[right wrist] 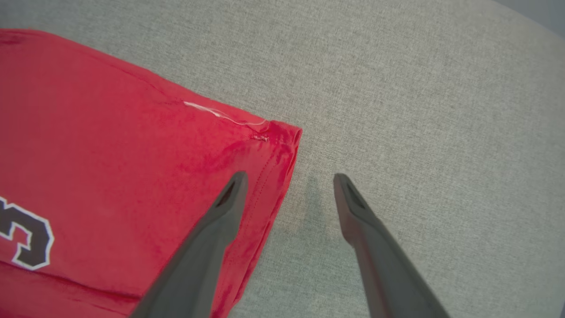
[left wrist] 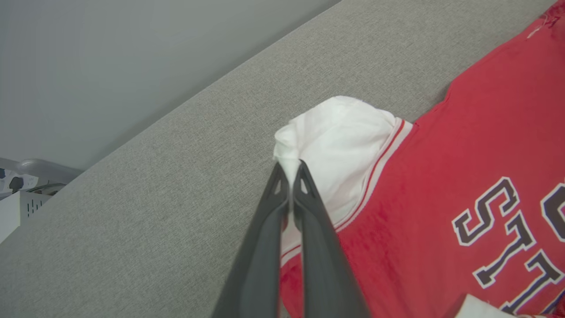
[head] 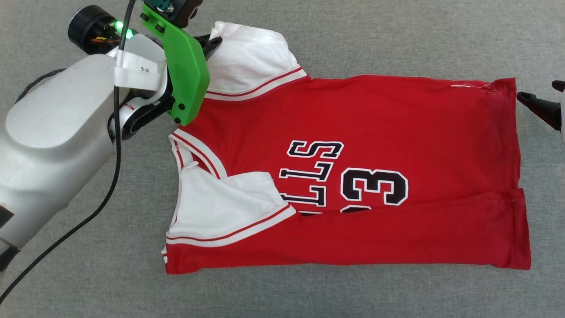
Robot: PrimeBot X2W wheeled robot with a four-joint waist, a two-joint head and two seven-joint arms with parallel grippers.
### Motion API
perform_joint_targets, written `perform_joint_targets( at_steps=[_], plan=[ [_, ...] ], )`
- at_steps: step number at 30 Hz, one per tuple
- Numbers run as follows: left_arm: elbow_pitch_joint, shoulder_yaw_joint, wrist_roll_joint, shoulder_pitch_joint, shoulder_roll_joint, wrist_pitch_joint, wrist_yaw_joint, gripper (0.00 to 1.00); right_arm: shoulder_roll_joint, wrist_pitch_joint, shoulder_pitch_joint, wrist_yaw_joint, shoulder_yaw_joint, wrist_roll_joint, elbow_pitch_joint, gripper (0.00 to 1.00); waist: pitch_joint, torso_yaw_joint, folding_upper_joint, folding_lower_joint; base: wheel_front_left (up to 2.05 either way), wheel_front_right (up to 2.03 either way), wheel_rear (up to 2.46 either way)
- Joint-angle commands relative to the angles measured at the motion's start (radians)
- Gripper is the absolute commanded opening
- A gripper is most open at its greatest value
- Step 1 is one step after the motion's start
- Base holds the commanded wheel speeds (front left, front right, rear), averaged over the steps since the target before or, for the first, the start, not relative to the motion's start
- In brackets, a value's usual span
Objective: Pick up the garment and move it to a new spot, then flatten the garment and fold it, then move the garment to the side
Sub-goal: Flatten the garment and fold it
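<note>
One garment sleeve is pinched in the left tool; right tool gapes

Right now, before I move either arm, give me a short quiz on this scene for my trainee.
1. True or false: the jaws of the left gripper are shut on a white sleeve of the garment.
2. Pick one. The jaws of the right gripper are:
A) open, holding nothing, by a red corner of the garment
B) shut on the collar
C) shut on the other sleeve
3. Short answer: which digit on the chest shows whole in the head view?

Key: 1 true; 2 A; 3 the 3.
</note>
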Motion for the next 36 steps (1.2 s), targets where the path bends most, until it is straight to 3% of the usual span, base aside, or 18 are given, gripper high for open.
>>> perform_joint_targets(
  at_steps=[1, 9, 18, 19, 20, 31, 36],
  plan=[
    [-0.013, 0.003, 0.011, 0.021, 0.001, -0.011, 0.011, 0.00, 0.006, 0.014, -0.031, -0.001, 0.010, 0.001, 0.021, 1.00, 0.021, 0.016, 0.0000, 0.0000, 0.00, 0.00, 0.00],
    [-0.064, 0.010, 0.027, 0.010, 0.008, -0.029, 0.033, 0.00, 0.052, 0.006, -0.118, -0.001, 0.054, -0.025, 0.152, 1.00, 0.073, 0.047, 0.0000, 0.0000, 0.00, 0.00, 0.00],
    [-0.079, 0.017, 0.032, 0.008, 0.013, -0.051, 0.042, 0.00, 0.064, -0.008, -0.083, -0.001, 0.173, 0.002, 0.246, 1.00, 0.095, 0.053, 0.0000, 0.0000, 0.00, 0.00, 0.00],
    [-0.078, 0.017, 0.032, 0.009, 0.013, -0.053, 0.042, 0.00, 0.062, -0.013, -0.080, -0.001, 0.182, 0.007, 0.248, 0.47, 0.094, 0.052, 0.0000, 0.0000, 0.00, 0.00, 0.00],
    [-0.076, 0.018, 0.031, 0.010, 0.013, -0.056, 0.042, 0.00, 0.058, -0.034, -0.080, -0.001, 0.191, 0.010, 0.245, 0.00, 0.093, 0.051, 0.0000, 0.0000, 0.00, 0.00, 0.00],
    [-0.058, 0.018, 0.016, 0.069, 0.031, -0.106, 0.044, 0.00, 0.034, -0.306, -0.072, -0.001, 0.215, 0.066, 0.222, 0.00, -0.017, 0.035, 0.0000, 0.0000, 0.00, 0.00, 0.00],
    [-0.116, 0.006, -0.004, 0.177, 0.088, -0.138, 0.075, 0.00, -0.002, -0.429, 0.019, -0.001, 0.249, 0.114, 0.170, 0.00, -0.101, 0.030, 0.0000, 0.0000, 0.00, 0.00, 0.00]
  ],
)
